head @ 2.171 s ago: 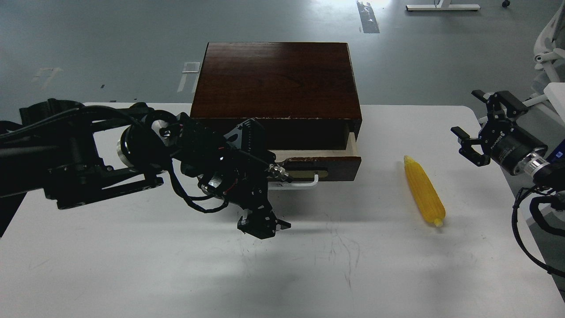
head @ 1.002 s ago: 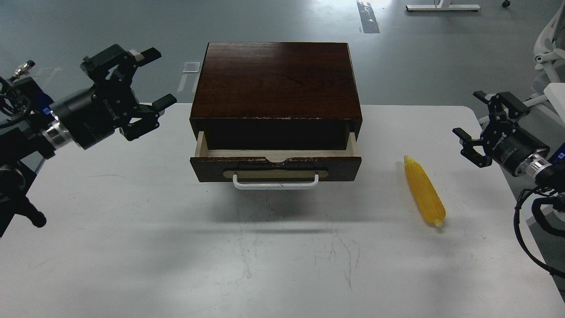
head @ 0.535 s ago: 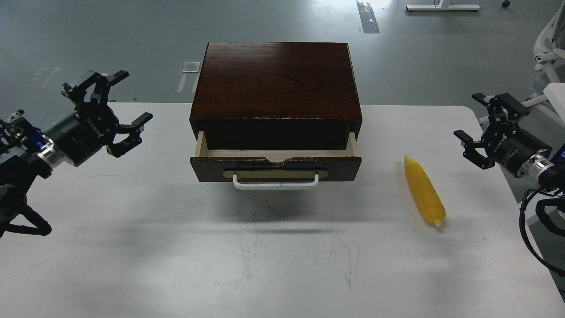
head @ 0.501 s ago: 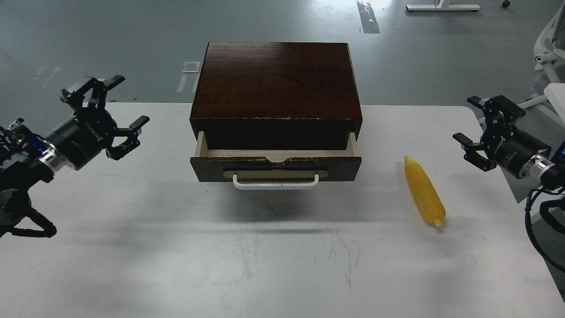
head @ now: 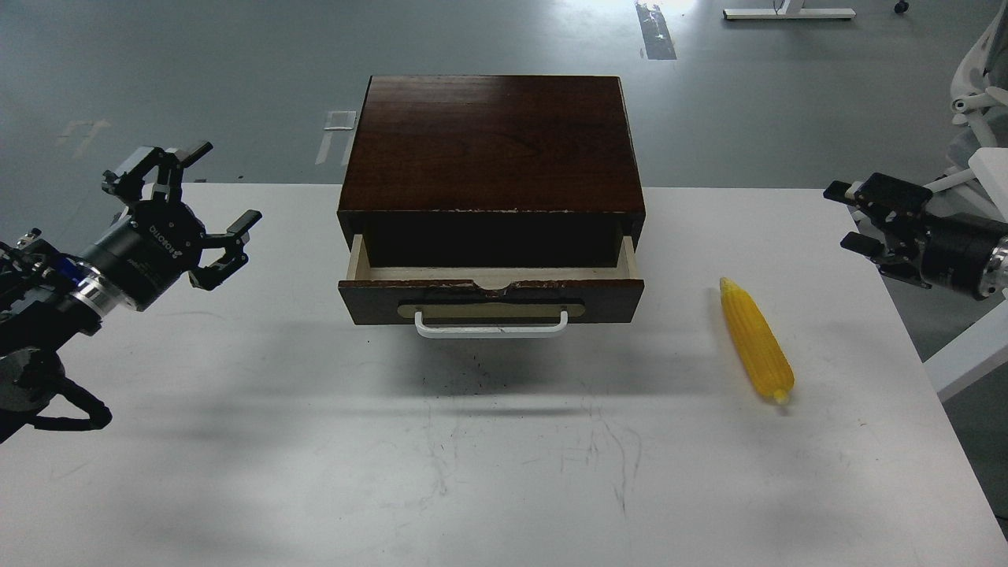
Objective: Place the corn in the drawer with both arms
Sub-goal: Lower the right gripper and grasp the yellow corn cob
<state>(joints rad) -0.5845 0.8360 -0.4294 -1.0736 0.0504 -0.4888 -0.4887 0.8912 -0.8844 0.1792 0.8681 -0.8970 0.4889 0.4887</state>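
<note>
Head view: drawer (head: 491, 293) pulled out, corn (head: 756, 340) lying right of it on the surface (head: 504, 472). My left gripper (head: 211, 187) hangs left of the drawer, fingers spread; my right gripper (head: 849, 216) beyond the corn, fingers apart.

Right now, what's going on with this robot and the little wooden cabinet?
Nothing is being held at this moment. The drawer of the dark cabinet is pulled partway open and looks empty, though its depths are in shadow. The corn lies on the white table, to the right of the drawer. The left pincer hangs open at the left, and the right pincer hangs open beyond the corn.
</note>
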